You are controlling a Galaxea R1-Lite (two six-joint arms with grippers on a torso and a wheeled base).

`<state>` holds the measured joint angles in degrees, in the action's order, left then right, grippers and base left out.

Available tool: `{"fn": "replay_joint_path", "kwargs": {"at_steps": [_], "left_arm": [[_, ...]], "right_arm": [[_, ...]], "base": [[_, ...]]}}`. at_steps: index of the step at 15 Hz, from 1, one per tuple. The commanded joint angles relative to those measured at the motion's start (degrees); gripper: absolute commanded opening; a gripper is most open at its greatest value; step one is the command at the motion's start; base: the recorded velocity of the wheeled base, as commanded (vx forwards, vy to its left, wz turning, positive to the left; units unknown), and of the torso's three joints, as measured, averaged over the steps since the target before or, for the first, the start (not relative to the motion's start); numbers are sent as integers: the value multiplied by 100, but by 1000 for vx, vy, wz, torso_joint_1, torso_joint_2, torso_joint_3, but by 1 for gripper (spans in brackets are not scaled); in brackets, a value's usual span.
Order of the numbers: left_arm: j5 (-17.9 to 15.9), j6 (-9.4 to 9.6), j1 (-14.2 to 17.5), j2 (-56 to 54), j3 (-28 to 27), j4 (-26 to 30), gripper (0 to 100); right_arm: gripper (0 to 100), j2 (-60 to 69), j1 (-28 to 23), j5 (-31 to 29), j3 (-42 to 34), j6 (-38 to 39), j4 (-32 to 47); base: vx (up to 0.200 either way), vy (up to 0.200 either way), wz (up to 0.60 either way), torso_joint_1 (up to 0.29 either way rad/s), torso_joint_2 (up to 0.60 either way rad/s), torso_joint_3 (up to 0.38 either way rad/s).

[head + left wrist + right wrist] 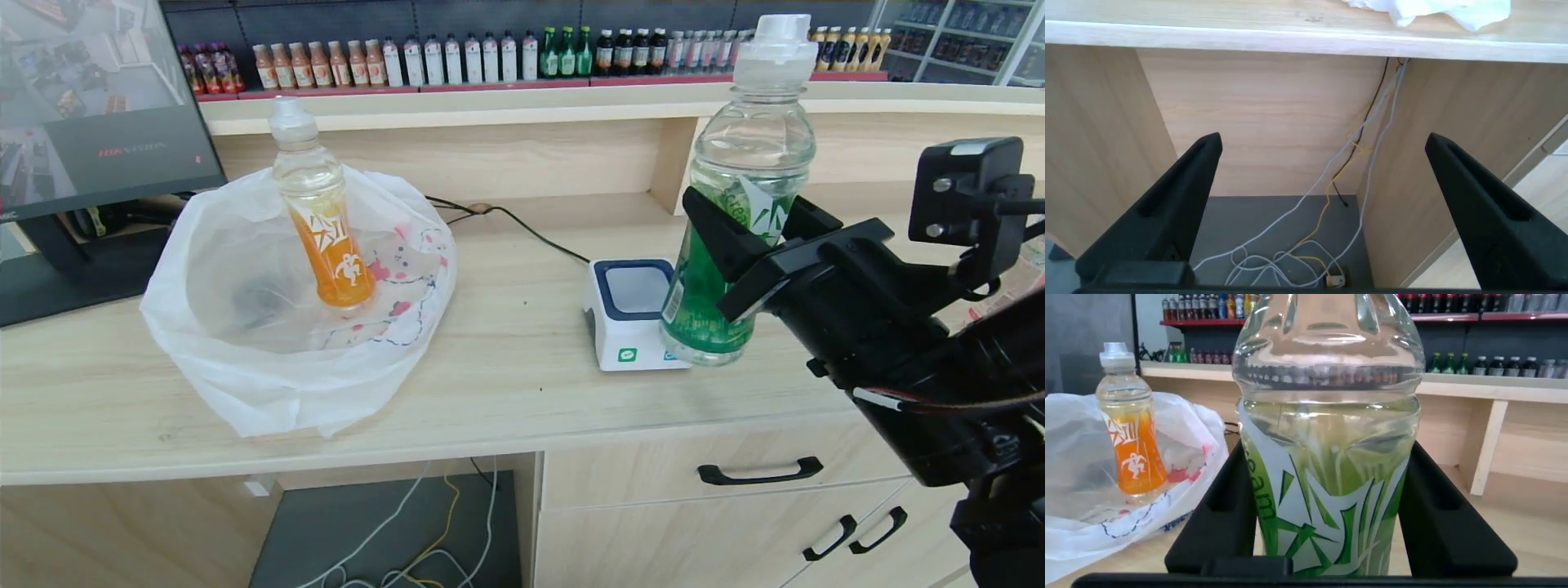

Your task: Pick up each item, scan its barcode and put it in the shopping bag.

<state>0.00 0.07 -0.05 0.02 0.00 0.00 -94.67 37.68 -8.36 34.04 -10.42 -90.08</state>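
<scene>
My right gripper (755,233) is shut on a green drink bottle (739,204), held upright just above the counter beside the white barcode scanner (629,314). The same green bottle (1327,457) stands between the black fingers (1454,510) in the right wrist view. An orange drink bottle (322,220) stands upright inside the white shopping bag (269,359) at the counter's left; the orange bottle (1127,429) and the bag (1094,506) also show behind the green one. My left gripper (1323,204) hangs open below the counter edge, holding nothing.
A monitor (90,98) stands at the back left, and a black cable (514,224) runs to the scanner. A raised wooden ledge (571,102) backs the counter, with shelves of bottles behind. Drawers with black handles (759,474) sit under the counter; loose cables (1331,220) hang below.
</scene>
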Motion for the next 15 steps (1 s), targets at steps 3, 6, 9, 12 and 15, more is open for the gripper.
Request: {"fn": "replay_joint_path", "kwargs": {"at_steps": [3, 6, 9, 12, 15], "left_arm": [[0, -7, -4, -2, 0, 0, 100], [0, -7, 5, -2, 0, 0, 100], [0, -7, 5, -2, 0, 0, 100], [0, -7, 5, -2, 0, 0, 100], [0, -7, -4, -2, 0, 0, 100]], "right_arm": [[0, 124, -147, 45, -257, 5, 8], [0, 177, -367, 28, -11, -179, 25], [0, 309, -358, 63, 622, -619, 860], [0, 335, -314, 80, 973, -918, 1247], [0, 362, -156, 80, 1096, -1410, 1431]], "base": [[0, 0, 0, 0, 0, 0], [0, 0, 0, 0, 0, 0], [0, 0, 0, 0, 0, 0], [0, 0, 0, 0, 0, 0], [0, 0, 0, 0, 0, 0]]}}
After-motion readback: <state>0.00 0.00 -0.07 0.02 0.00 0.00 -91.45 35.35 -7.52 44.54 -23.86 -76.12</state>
